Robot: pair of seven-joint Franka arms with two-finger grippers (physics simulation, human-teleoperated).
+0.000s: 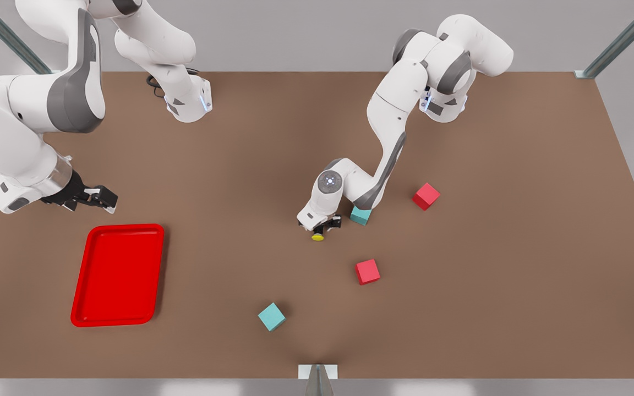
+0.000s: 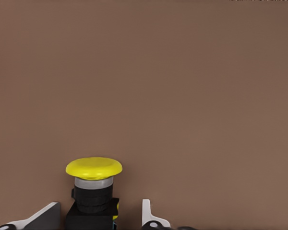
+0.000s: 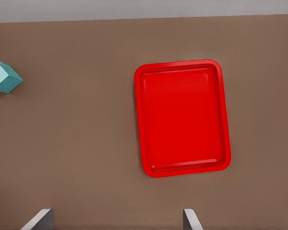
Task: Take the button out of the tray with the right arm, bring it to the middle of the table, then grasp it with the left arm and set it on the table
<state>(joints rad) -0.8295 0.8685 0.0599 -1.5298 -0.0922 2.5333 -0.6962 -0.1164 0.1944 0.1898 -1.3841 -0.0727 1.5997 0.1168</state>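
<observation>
1. The left end effector (image 1: 323,226) is low at the middle of the counter (image 1: 515,275), open around the button (image 1: 318,237).
2. The right end effector (image 1: 97,199) waits released, near the tray (image 1: 118,275).
3. Last step, I judge: lower, then release.
4. Two teal cubes, two red cubes.

Front cam high overhead; left wrist close on button (image 2: 93,189); right wrist above tray (image 3: 182,117)

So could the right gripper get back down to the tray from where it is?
Probably yes. The right gripper hangs open just beyond the red tray, with bare table between them. The left gripper is off at mid-table around the button, out of the way.
</observation>
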